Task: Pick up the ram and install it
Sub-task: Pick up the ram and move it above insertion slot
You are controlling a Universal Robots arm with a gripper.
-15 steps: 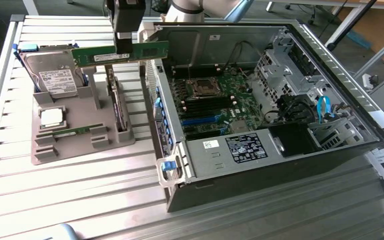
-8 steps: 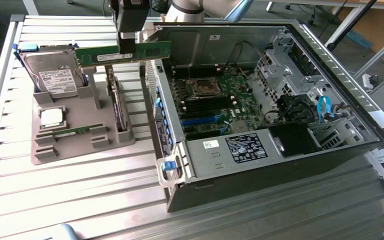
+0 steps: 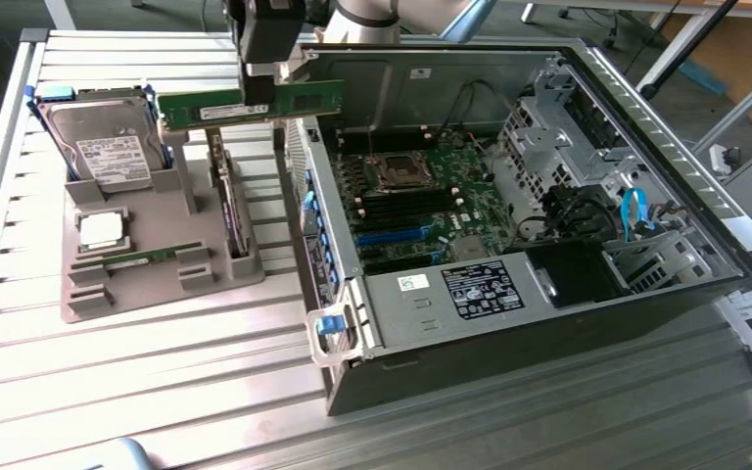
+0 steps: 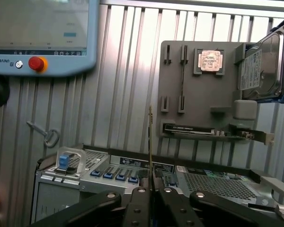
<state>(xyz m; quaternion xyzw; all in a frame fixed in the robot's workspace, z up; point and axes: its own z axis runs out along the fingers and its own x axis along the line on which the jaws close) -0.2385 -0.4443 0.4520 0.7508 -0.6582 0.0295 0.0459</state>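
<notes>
Exterior view | clamped ram point(image 3: 308, 98) in claw point(image 3: 261, 96), held over case point(image 3: 390, 304) wall | pickup done | not yet seated on motherboard point(image 3: 415, 211)

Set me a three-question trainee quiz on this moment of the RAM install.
1. True or false: the gripper is shut on the ram, holding it in the air between the gray tray and the computer case.
2. Multiple choice: what lies flat in the tray next to the hard drive? A) a processor chip B) a fan C) a screwdriver
3. Fill in: the case's side is ___, so the motherboard is exposed.

Key: 1 true; 2 A; 3 open.
</notes>
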